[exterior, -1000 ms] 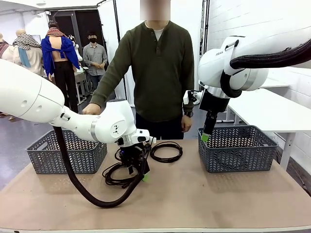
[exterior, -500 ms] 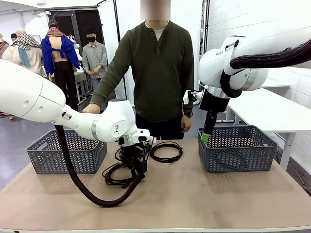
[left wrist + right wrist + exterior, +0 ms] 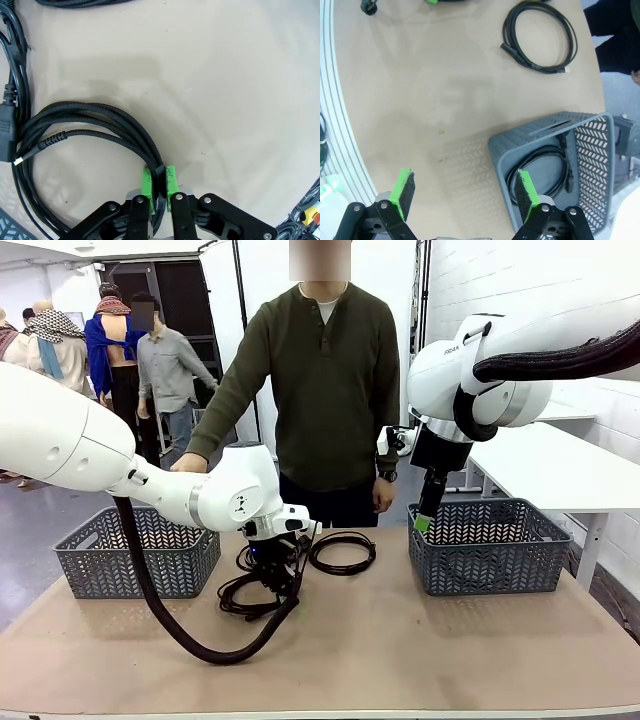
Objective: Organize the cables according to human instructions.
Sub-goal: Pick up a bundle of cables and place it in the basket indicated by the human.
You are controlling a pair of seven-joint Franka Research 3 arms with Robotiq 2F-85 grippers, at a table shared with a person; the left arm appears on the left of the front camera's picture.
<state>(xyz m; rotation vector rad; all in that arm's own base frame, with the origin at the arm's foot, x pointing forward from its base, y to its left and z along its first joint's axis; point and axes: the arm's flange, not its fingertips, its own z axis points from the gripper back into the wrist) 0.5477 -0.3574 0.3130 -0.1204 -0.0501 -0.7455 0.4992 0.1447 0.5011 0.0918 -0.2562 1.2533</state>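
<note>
The left fingers (image 3: 146, 181) are clenched on the black braided cable coil (image 3: 100, 117), pinching its bundled strands where the coil lies on the tan desk (image 3: 400, 660), left of centre and about midway between the near and far edges. Treat this as a completed grasp with the lift not yet made; the coil appears to rest on the desk surface. The right fingers (image 3: 405, 192) are released, spread wide, and hang above the grey lattice plastic basket (image 3: 480, 560) at the right edge of the desk. One black coiled cable (image 3: 540, 172) already lies inside that basket, so count one item as sorted. Three remain outside a basket: the grasped braided coil, a smooth black cable coil (image 3: 342, 552) lying flat near the middle of the far edge, and a black cord with a moulded plug (image 3: 10, 100) just beside the braided coil. A matching grey basket (image 3: 130, 560) stands at the left edge; you cannot tell from these views whether it holds anything. The person (image 3: 320, 390) stands at the far edge. Judge the task roughly one quarter complete.
</note>
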